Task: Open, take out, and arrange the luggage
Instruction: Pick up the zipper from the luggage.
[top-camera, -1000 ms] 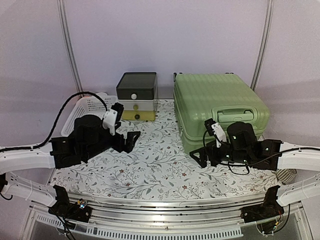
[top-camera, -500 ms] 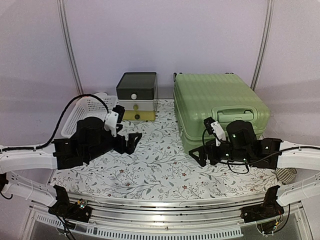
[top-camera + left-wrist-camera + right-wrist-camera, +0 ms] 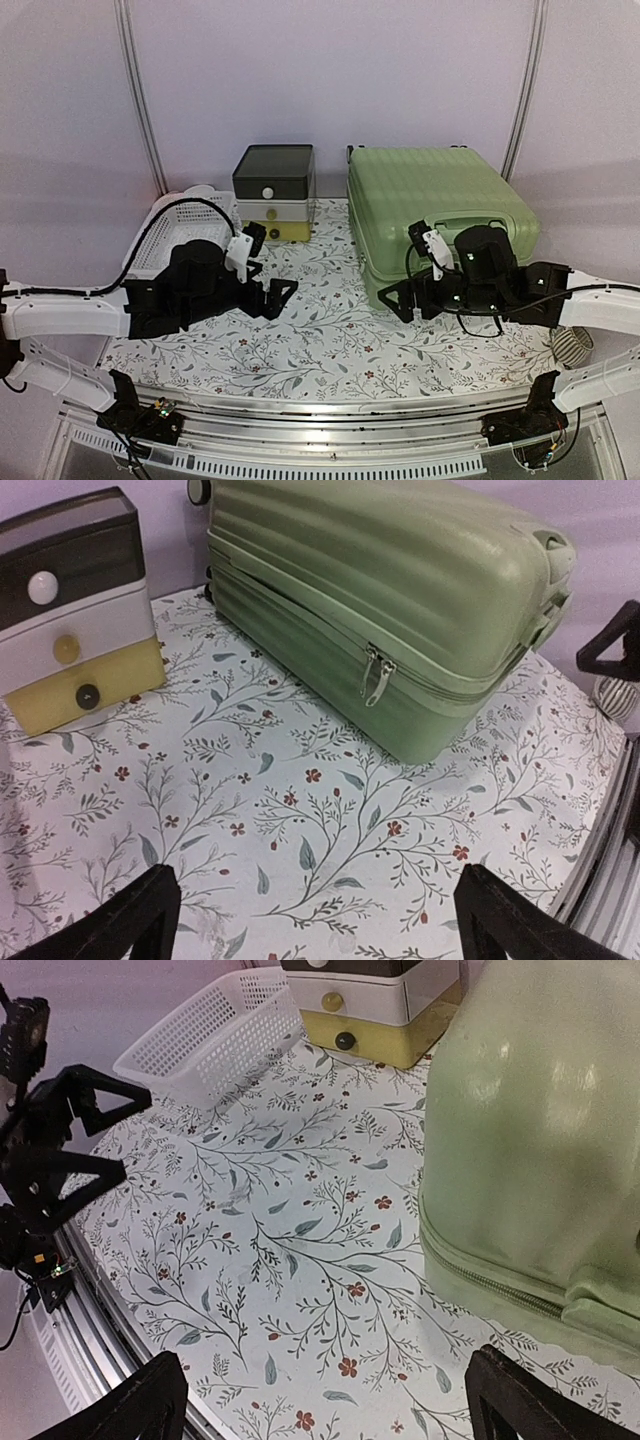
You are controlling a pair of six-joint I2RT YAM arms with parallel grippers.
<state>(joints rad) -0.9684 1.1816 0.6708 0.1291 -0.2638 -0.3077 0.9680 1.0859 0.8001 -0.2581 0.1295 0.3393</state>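
The luggage [image 3: 430,200] is a light-green ribbed suitcase lying flat and zipped shut at the back right of the floral cloth. Its two zipper pulls [image 3: 377,675] hang on the side facing the table's middle. The left gripper [image 3: 282,297] hovers open over the cloth left of centre, pointing at the luggage [image 3: 400,590], and its jaws hold nothing. My right gripper [image 3: 392,300] is open too, just off the near left corner of the luggage [image 3: 540,1130], empty and apart from the shell. In the wrist views, only floral cloth lies between the left gripper [image 3: 320,920] and right gripper [image 3: 330,1405] fingers.
A small drawer box [image 3: 274,192] with a dark lid stands at the back centre, left of the luggage. A white mesh basket [image 3: 180,225] sits at the back left, behind the left arm. A striped object [image 3: 570,345] lies at the table's right edge.
The left arm has swung right and forward toward the table's middle. The right arm has edged slightly up toward the luggage corner. Both grippers stay open.
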